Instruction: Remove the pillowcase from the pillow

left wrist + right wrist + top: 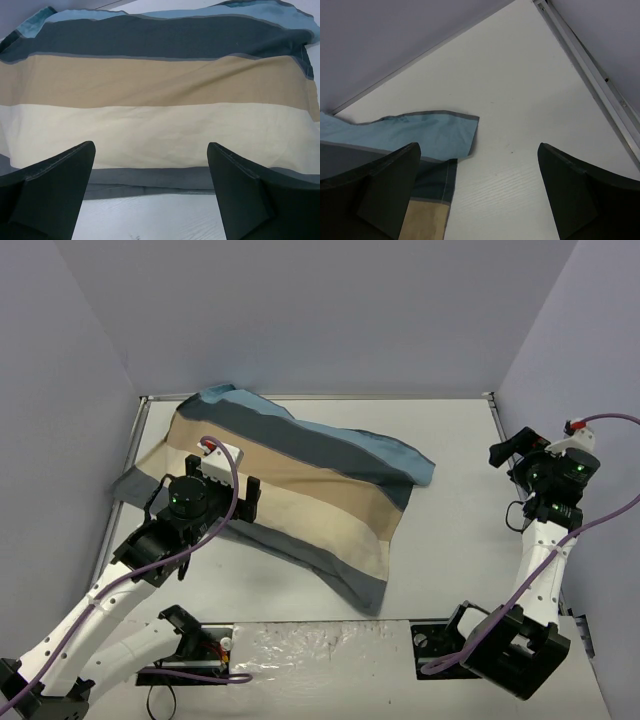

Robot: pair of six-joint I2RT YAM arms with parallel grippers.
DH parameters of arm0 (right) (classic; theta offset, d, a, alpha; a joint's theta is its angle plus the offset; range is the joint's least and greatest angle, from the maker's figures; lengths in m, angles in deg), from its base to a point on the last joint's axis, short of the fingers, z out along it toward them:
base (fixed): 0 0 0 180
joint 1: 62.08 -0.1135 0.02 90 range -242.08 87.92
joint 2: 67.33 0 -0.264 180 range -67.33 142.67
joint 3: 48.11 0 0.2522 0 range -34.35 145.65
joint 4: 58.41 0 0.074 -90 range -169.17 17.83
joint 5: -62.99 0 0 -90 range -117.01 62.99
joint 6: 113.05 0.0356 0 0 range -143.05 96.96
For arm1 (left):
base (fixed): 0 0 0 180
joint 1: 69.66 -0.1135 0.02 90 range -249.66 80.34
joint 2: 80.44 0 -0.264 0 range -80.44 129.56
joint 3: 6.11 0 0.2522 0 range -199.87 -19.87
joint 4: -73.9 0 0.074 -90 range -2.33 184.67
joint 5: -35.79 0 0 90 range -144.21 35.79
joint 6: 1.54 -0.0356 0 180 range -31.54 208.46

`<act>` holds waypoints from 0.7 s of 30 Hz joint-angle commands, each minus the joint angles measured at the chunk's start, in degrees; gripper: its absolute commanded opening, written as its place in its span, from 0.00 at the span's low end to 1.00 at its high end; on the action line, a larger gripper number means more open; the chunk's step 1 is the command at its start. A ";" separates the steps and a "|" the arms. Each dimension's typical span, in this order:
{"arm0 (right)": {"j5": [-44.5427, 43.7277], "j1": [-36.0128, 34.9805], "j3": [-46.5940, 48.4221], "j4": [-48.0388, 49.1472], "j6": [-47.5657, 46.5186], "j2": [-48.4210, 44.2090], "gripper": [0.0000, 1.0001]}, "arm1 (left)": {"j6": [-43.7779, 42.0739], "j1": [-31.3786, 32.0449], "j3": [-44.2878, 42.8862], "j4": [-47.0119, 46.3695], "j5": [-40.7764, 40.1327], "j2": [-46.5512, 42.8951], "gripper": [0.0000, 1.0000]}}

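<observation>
The pillowcase [300, 495] lies striped side up, slantwise across the left and middle of the white table [470, 530], one teal corner reaching towards the right; the left gripper [150, 147] hovers at its near edge, fingers spread wide and holding nothing; the right gripper [479, 147] hangs well apart near the right wall, fingers also wide apart and empty.

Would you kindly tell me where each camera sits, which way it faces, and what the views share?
Top external: overhead at the near edge, looking down on the table; left arm and right arm show.
Left wrist: on the left arm, facing the striped pillowcase; open left gripper frames it.
Right wrist: on the right arm, raised, facing mostly bare table beside the pillowcase's teal corner; open right gripper shows.
Shared: all three see the pillowcase.
</observation>
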 commanded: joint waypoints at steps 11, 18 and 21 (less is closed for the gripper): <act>25.49 -22.57 -4.36 -10.85 -48.98 -6.39 1.00 | -0.64 -0.09 -2.26 0.40 2.81 0.45 0.94; -15.82 -55.28 -5.58 -17.15 -77.33 0.17 1.00 | -0.55 -0.18 -2.35 0.66 4.48 1.77 0.94; -23.14 -63.81 -6.55 -13.46 -77.77 5.10 1.00 | 0.67 -0.09 -2.00 1.01 3.86 1.68 0.94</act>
